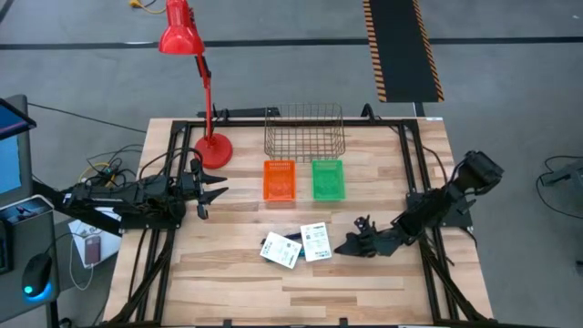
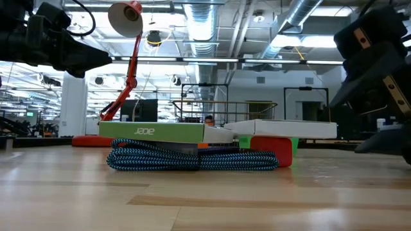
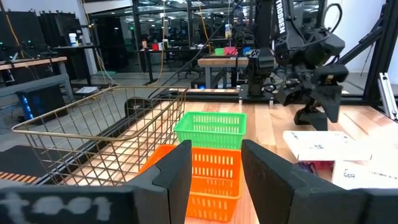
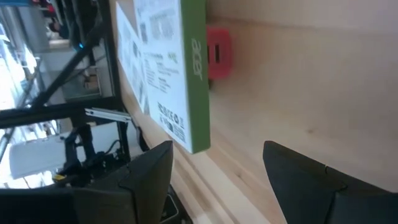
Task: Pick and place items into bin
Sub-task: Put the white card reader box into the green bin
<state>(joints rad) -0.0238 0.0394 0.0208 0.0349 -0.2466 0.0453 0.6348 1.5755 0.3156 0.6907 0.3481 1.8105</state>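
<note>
High view: bare wood between right gripper [image 1: 348,246] and boxes [image 1: 298,245]

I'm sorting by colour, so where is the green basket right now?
In the high view the green basket sits mid-table, right beside the orange basket and just in front of the wire basket.

The near half of the surface [image 1: 237,292] is bare wood, so a hand can pass there. Two white boxes [image 1: 299,244] lie in the middle, with open wood on both sides. Behind them sit an orange basket [image 1: 280,179] and a green basket [image 1: 328,179] side by side, with a wire basket [image 1: 304,132] behind those. A red lamp [image 1: 196,82] stands tall at the back left.
</note>
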